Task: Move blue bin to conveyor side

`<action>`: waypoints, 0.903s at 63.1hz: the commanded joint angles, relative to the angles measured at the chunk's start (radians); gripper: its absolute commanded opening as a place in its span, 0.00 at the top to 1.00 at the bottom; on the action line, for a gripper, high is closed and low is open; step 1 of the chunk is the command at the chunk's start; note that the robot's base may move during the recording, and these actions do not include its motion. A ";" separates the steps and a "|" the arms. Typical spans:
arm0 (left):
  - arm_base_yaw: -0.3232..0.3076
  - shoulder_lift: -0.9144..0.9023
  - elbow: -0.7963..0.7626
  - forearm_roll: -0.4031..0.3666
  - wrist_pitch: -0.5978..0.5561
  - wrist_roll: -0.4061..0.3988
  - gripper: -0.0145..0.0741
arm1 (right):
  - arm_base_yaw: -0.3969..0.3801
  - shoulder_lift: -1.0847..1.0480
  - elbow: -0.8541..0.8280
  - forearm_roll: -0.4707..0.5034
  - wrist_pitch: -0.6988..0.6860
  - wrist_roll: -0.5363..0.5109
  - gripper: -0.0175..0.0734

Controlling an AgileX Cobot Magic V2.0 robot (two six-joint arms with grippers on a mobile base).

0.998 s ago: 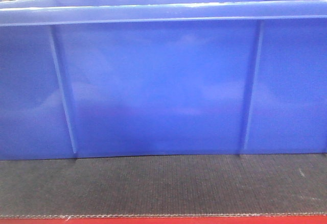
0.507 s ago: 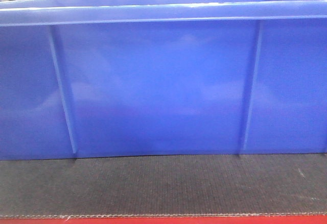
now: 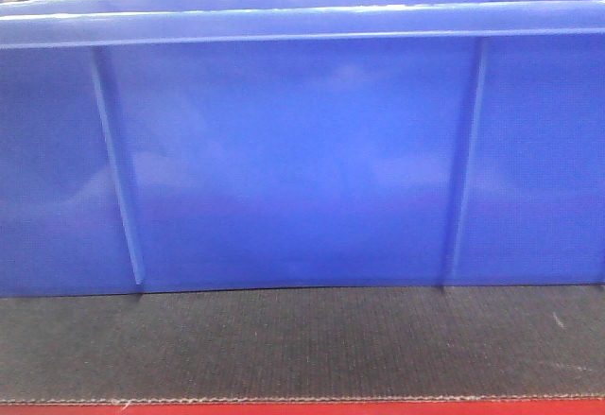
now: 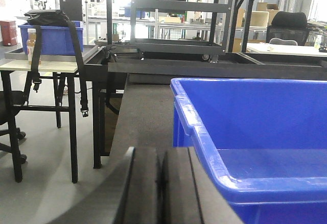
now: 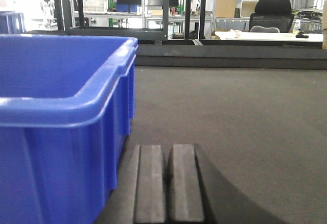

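Off the bin's left corner, the left gripper (image 4: 162, 183) is hovering with its fingers pressed together, gripping nothing. Between both arms, the blue bin (image 3: 302, 160) is sitting on the conveyor (image 3: 302, 344), near its red edge. Beside the bin's right wall, the right gripper (image 5: 166, 188) is likewise closed and empty.

You have the bin (image 3: 302, 160) standing on the conveyor belt (image 3: 302, 344), with a strip of bare belt in front of it. Your left gripper (image 4: 162, 188) sits just off the bin's left end, your right gripper (image 5: 166, 188) just off its right end. Behind the bin stands a metal rack (image 4: 168, 45); left of the bin, off the belt, a table (image 4: 41, 66) carries a crate (image 4: 51, 38).
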 commanded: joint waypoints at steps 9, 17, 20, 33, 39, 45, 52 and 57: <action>0.003 -0.004 0.001 0.002 -0.012 -0.009 0.82 | -0.004 -0.007 -0.001 -0.036 -0.023 -0.006 0.90; 0.003 -0.004 0.001 0.002 -0.012 -0.009 0.82 | -0.004 -0.007 -0.001 -0.036 -0.039 -0.006 0.90; 0.003 -0.004 0.001 0.002 -0.012 -0.009 0.82 | -0.004 -0.007 -0.001 -0.036 -0.054 -0.006 0.90; 0.003 -0.004 0.001 0.002 -0.012 -0.009 0.82 | -0.004 -0.007 -0.001 -0.036 -0.054 -0.006 0.90; 0.003 -0.004 0.001 0.002 -0.012 -0.009 0.82 | -0.004 -0.007 -0.001 -0.036 -0.054 -0.006 0.90; 0.003 -0.004 0.001 0.002 -0.012 -0.009 0.82 | -0.004 -0.007 -0.001 -0.036 -0.054 -0.006 0.90; 0.003 -0.004 0.001 0.002 -0.012 -0.009 0.82 | -0.004 -0.007 -0.001 -0.036 -0.054 -0.006 0.90; 0.003 -0.004 0.001 0.002 -0.012 -0.009 0.82 | -0.004 -0.007 -0.001 -0.036 -0.054 -0.006 0.90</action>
